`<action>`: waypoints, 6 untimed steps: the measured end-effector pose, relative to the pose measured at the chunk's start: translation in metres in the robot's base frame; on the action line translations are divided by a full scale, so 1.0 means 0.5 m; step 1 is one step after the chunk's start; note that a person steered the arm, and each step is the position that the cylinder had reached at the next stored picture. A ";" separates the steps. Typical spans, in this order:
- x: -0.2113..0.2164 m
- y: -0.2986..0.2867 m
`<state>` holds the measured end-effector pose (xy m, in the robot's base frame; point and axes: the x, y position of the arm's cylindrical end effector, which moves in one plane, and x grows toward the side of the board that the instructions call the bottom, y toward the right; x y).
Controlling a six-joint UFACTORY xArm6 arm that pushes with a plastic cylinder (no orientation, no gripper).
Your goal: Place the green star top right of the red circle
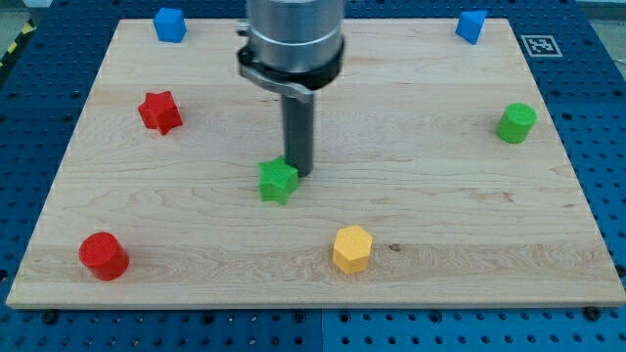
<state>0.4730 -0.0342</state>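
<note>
The green star [278, 181] lies near the middle of the wooden board [440, 225]. My tip [298, 174] is right at the star's upper right side, touching or nearly touching it. The red circle [103, 256] sits at the board's lower left corner, far to the lower left of the star. The arm's grey body hangs from the view's top over the board's upper middle.
A red star [160, 111] lies at the left. A yellow hexagon [352, 248] lies at the lower middle. A green cylinder [515, 123] stands at the right. Blue blocks sit at the top left [169, 24] and top right [470, 26].
</note>
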 end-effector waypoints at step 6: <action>0.060 -0.041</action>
<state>0.5031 -0.0547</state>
